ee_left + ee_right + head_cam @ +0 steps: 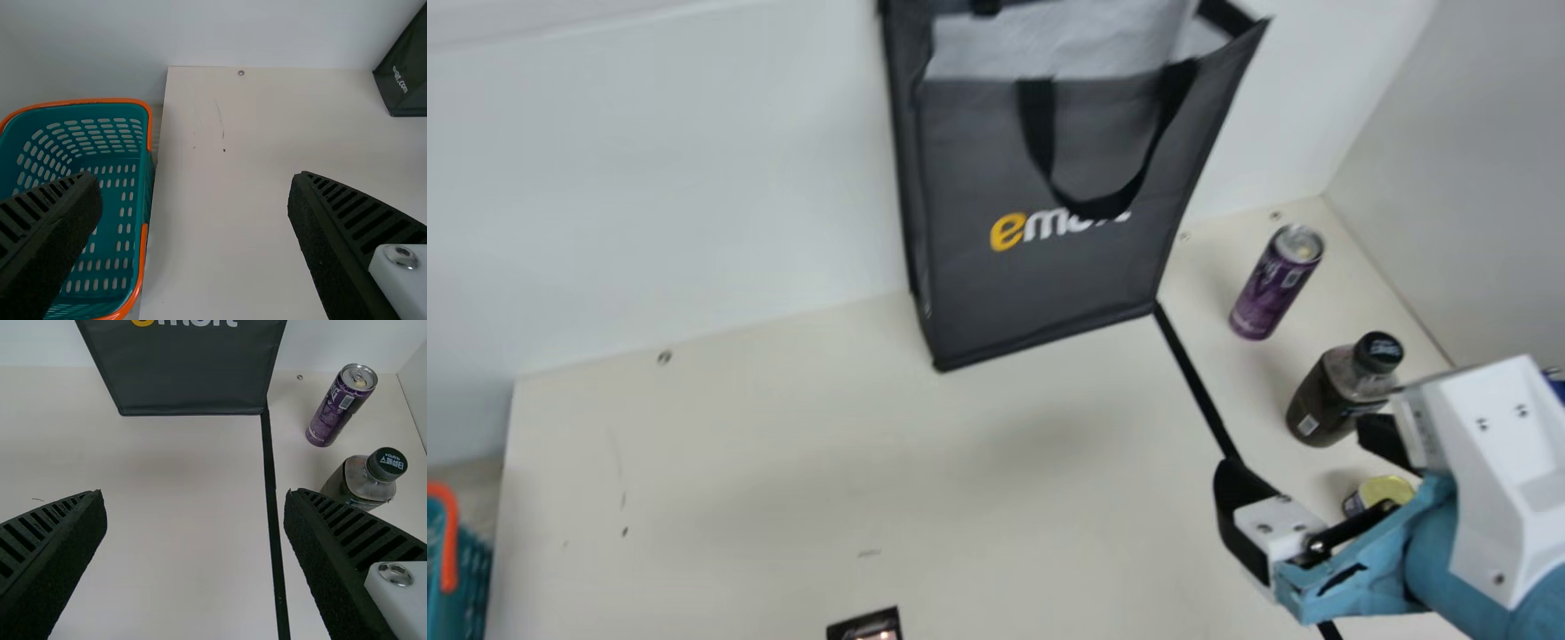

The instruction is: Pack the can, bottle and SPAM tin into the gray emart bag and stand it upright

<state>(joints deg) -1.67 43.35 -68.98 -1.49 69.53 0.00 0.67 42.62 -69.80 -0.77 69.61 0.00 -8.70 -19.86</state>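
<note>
While its black handle (1039, 133) droops, the bag (1040, 293) stands.

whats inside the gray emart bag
Pale lining shows at the open top of the bag; whatever may lie lower down is hidden by its front panel.

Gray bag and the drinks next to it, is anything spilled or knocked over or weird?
I see nothing spilled or knocked over: the gray bag, purple can and dark bottle stand upright. Slightly odd are a few small dark marks on the table, perhaps scuffs.
</note>
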